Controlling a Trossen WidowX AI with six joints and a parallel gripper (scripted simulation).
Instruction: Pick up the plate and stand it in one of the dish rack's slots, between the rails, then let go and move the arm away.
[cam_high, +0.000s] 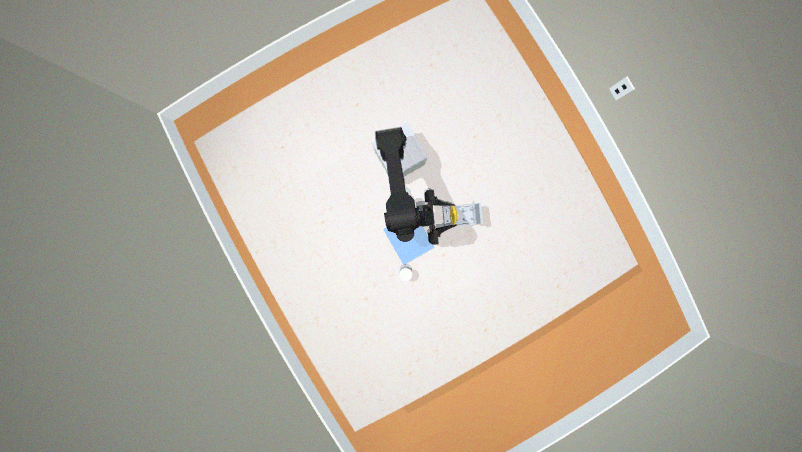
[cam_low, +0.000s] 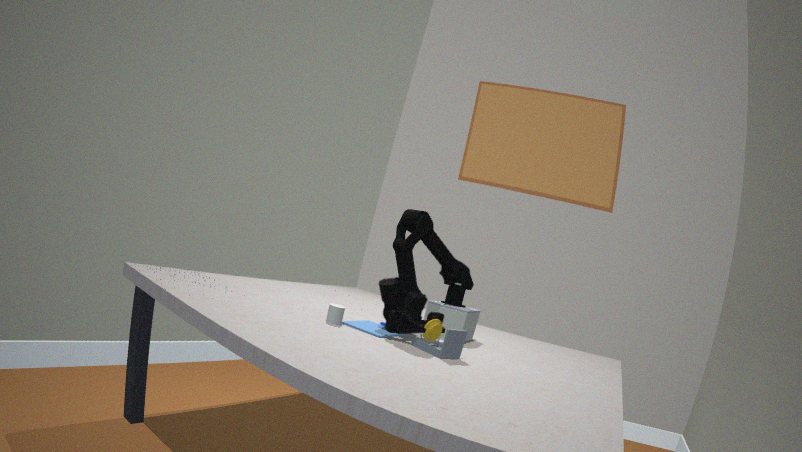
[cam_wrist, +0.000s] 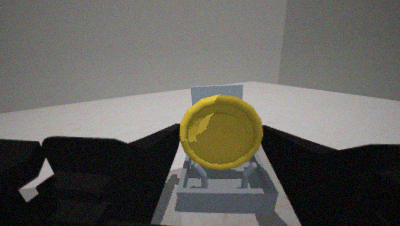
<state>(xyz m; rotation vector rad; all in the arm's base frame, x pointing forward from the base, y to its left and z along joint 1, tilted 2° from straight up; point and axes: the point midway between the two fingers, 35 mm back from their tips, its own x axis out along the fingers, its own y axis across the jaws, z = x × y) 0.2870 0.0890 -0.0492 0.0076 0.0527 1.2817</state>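
The yellow round plate (cam_high: 454, 215) (cam_low: 433, 330) (cam_wrist: 220, 132) is upright over the near part of the grey dish rack (cam_high: 468, 214) (cam_low: 453, 343) (cam_wrist: 225, 201), its face toward the wrist camera. My gripper (cam_high: 453, 215) (cam_wrist: 219, 129) is shut on the plate, with a black fingertip at its left and right rims. In the wrist view the plate's lower edge is close to the curved rails. The rack's tall end wall rises behind the plate. I cannot tell whether the plate's lower edge rests on the rack floor.
A blue square mat (cam_high: 408, 250) (cam_low: 363, 326) lies beside the gripper, partly under the arm in the overhead view. A white cylinder (cam_high: 405, 274) (cam_low: 335, 314) stands at the mat's far corner. The arm's pale base block (cam_high: 414, 161) (cam_low: 471, 323) stands near the rack.
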